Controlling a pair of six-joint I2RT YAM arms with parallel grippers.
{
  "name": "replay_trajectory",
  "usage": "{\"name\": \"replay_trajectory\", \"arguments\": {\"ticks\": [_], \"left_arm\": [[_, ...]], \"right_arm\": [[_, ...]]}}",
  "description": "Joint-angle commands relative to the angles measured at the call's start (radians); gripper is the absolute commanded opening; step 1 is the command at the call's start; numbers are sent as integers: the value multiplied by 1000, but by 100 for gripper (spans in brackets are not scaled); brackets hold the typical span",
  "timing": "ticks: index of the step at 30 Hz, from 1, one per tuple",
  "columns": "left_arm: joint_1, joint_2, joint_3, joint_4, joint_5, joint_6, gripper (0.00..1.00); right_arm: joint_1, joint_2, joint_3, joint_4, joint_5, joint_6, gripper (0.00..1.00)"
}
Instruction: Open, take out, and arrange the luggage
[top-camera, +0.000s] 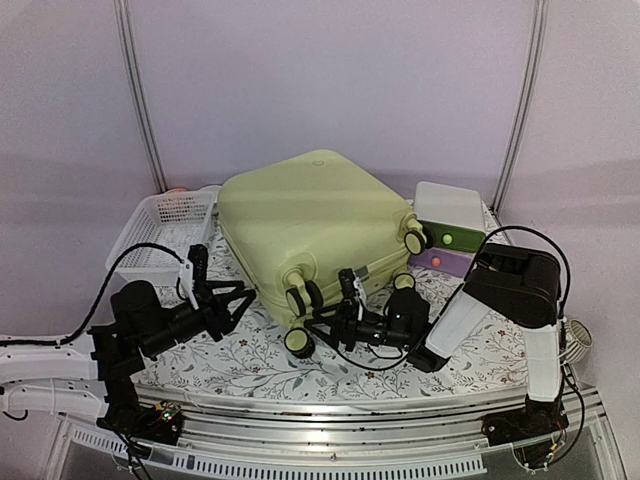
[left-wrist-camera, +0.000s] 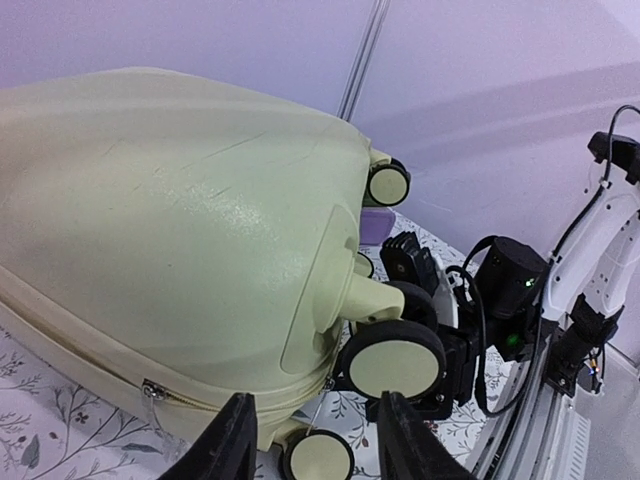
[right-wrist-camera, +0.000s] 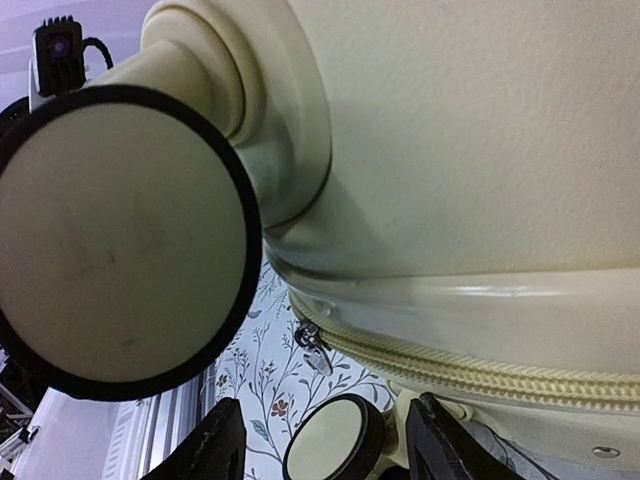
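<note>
**One high view, two close ones**

The top camera looks down from behind the arms over the whole table (top-camera: 250, 360), with the suitcase (top-camera: 310, 215) mid-frame. The left wrist camera sits near the shell, facing the right arm (left-wrist-camera: 600, 250). The right wrist camera sits almost against a wheel (right-wrist-camera: 120, 240). All three share the suitcase's wheeled end.

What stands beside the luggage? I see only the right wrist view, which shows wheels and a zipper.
Observer: A white slatted basket stands left of the luggage.
Operator: And at the right?
Observer: A small white box with green and purple drawers stands by the far right corner.
Operator: Where is the left hand?
Observer: The left hand is at the near left corner of the luggage, fingers apart, holding nothing.
</note>
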Motion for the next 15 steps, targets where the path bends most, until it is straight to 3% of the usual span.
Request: {"name": "replay_trajectory", "arguments": {"ticks": [1, 9, 15], "left_arm": [[-12, 18, 60, -87, -17, -20, 43], [-12, 45, 80, -104, -21, -7, 44], [-11, 46, 82, -112, -29, -3, 44]], "right_arm": [[7, 42, 47, 31, 23, -3, 55], [7, 58, 100, 20, 4, -6, 46], [7, 66, 118, 23, 5, 7, 32]]}}
